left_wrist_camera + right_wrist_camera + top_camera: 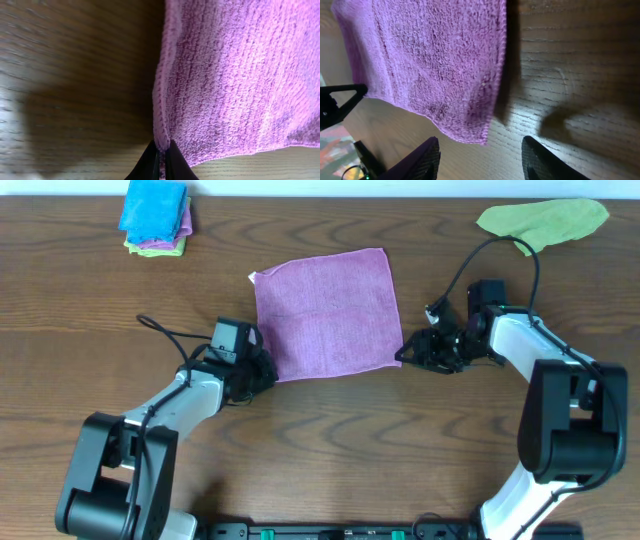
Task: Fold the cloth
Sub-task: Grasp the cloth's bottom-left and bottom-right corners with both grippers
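Left pincer (161, 156) is shut on the cloth (235, 75), jaws pinching the hem at its near-left corner; grip looks thin, right at the edge. Right pincer (482, 160) stands about half open, holding nothing, lined up with the cloth's near-right corner, which lies just ahead of the tips. Cloth lies flat and spread on the table (330, 440), white tag (253, 277) at its far-left corner; lime-green cloth (545, 220) sits well off beyond its far-right corner. Step in hand, my read: get the second corner. Drive the right pincer forward so the hem sits well inside the jaws, then close; a tip-only pinch likely slips on soft pile. Then lift both corners evenly, just clear of the table, and carry them to the far edge, hems matched.
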### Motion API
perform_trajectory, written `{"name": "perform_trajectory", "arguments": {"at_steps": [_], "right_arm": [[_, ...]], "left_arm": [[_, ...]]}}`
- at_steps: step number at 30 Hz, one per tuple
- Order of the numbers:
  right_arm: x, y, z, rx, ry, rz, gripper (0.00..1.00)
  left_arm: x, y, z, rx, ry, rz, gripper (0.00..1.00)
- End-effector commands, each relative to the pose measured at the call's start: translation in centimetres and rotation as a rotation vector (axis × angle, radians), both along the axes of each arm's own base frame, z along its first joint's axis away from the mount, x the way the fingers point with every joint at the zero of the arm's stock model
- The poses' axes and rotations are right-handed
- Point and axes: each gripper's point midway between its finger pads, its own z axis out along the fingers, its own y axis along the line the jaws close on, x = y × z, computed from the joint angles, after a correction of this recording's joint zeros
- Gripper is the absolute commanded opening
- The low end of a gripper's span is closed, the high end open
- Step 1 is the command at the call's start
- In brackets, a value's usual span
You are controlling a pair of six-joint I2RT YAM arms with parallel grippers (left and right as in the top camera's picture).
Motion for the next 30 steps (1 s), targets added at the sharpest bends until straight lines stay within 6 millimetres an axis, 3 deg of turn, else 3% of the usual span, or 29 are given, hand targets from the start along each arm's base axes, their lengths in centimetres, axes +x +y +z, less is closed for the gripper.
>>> {"name": "perform_trajectory", "arguments": {"at_steps": [1, 14, 18, 30], "right_arm": [[0.0, 0.0, 0.0, 0.035, 0.025, -0.026, 0.52], [-0.4, 1.8, -0.6, 0.115, 0.072, -0.018, 0.47], [-0.3, 2.4, -0.7, 0.114, 0.061, 0.001, 0.41], [0.1, 3.2, -0.7, 0.118, 0.057, -0.008, 0.04]], "left_arm": [[-0.2, 0.2, -0.4, -0.004, 0.015, -0.001, 0.06], [-0.2, 0.1, -0.4, -0.004, 0.015, -0.001, 0.06], [-0.1, 0.1, -0.3, -0.004, 0.012, -0.001, 0.06], [-0.1, 0.1, -0.3, 0.003, 0.001, -0.019, 0.06]]}}
